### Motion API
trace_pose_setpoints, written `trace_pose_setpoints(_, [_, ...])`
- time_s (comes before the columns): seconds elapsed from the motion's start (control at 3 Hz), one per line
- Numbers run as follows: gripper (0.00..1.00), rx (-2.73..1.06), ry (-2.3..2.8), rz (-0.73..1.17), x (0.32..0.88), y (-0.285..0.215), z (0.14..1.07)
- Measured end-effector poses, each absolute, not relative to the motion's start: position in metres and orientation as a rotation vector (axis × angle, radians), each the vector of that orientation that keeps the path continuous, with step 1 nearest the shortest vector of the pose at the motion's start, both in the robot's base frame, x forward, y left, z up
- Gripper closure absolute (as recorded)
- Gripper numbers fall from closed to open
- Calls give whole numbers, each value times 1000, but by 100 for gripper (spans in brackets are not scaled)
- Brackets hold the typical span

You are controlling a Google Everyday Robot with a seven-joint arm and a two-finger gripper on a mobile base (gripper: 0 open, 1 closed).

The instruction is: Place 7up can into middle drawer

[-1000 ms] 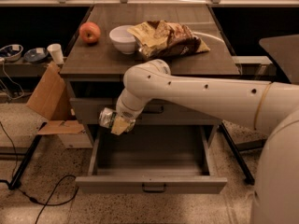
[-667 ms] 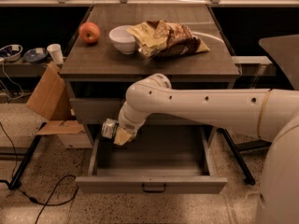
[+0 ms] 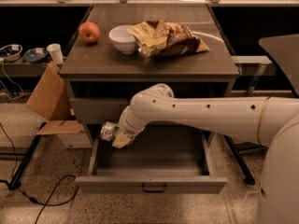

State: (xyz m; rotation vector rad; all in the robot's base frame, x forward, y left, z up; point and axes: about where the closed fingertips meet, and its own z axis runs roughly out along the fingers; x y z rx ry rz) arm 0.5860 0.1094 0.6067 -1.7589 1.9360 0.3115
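While my gripper point(image 3: 118, 137) clasps the 7up can point(image 3: 108, 131) on its side, long axis pointing left, the can hangs above the open middle drawer's point(image 3: 163, 157) left part; the drawer's bare floor lies rightward and below.

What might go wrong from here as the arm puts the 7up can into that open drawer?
The gripper holds the 7up can over the left part of the open drawer's floor, near its left wall. Released here, the can may strike that wall. The can seems to lie sideways, so it would likely roll once let go.
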Motion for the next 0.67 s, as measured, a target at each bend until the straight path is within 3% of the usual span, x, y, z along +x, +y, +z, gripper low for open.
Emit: trace_pose_setpoints(0.67, [100,-1662,1893,396,613,122,550])
